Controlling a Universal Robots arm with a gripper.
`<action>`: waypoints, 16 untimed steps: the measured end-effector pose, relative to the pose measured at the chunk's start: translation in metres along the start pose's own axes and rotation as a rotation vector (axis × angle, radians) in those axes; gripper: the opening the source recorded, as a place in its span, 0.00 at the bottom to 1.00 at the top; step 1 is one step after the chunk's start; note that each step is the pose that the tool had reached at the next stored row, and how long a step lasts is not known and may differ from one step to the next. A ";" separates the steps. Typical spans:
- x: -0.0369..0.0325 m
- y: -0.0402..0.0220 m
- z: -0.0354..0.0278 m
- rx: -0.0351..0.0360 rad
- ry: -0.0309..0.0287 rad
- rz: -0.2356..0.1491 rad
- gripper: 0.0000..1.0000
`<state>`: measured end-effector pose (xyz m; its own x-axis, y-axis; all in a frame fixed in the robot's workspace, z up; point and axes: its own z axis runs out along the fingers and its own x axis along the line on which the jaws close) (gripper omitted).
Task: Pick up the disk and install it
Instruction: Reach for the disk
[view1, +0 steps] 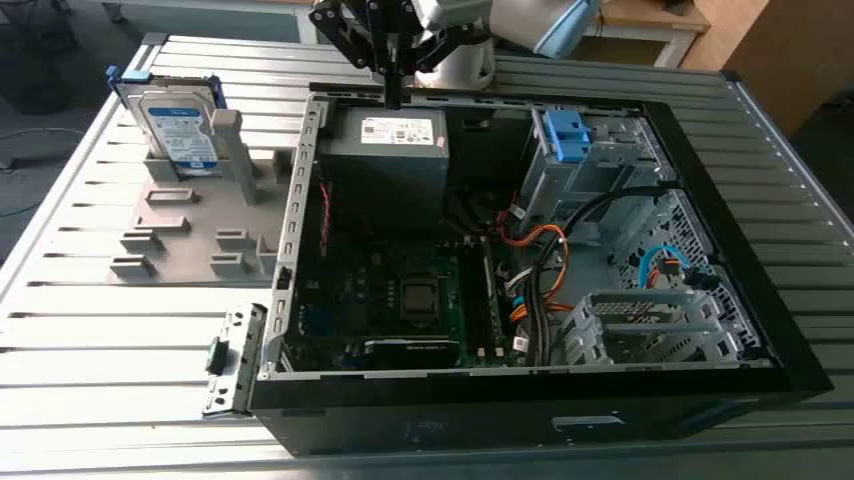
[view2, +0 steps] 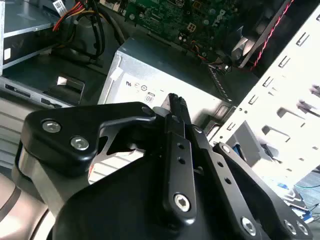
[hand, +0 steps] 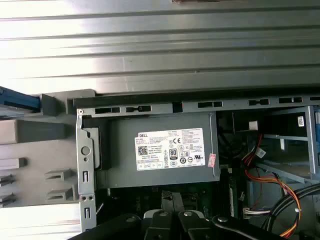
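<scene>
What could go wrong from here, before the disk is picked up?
1. The end effector hangs low over the power supply, close to the case rim; a sideways move toward the disk may strike that rim.
2. The disk stands upright in a grey holder; an off-centre grasp may tilt or jam it.

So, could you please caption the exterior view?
Pincer above the power supply; disk upright in the grey holder.

On one slatted tabletop (view1: 94, 350): one disk (view1: 180, 125), one grey holder (view1: 187, 235), one open computer case (view1: 534, 425). Inside: one grey power-supply box (view1: 387, 165) with one white sticker (view1: 400, 128), one blue bracket (view1: 567, 135), one motherboard (view1: 400, 290). Above: one pincer (view1: 394, 98).
</scene>
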<state>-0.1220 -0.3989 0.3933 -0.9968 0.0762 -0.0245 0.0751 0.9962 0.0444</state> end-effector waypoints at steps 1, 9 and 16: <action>0.0000 0.0000 0.0000 0.0000 0.0000 0.000 0.11; 0.0037 -0.0003 -0.0001 0.0000 0.0000 0.000 0.11; 0.0072 -0.0005 -0.0002 0.0000 0.0000 0.000 0.11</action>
<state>-0.1292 -0.3989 0.3933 -0.9968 0.0762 -0.0245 0.0751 0.9962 0.0444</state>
